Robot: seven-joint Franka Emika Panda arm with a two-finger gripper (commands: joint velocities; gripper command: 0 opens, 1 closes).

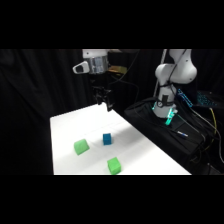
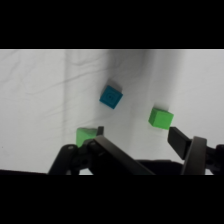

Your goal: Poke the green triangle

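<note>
Green triangle (image 1: 81, 146) lies untouched on the tabletop (image 1: 65, 125); the end effector (image 1: 105, 104), spread and empty, hangs well apart, so the poke is judged outstanding.

The white surface (image 1: 65, 127) carries three small blocks (all well apart): the green triangle (image 1: 81, 146), a blue cube (image 1: 107, 139) beside it, and a lime-green block (image 1: 114, 165) nearer the front edge.

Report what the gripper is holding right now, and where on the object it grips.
Nothing is held. The gripper hangs over the far end of the table, fingers apart with only bare tabletop between them, well away from all three blocks.
</note>
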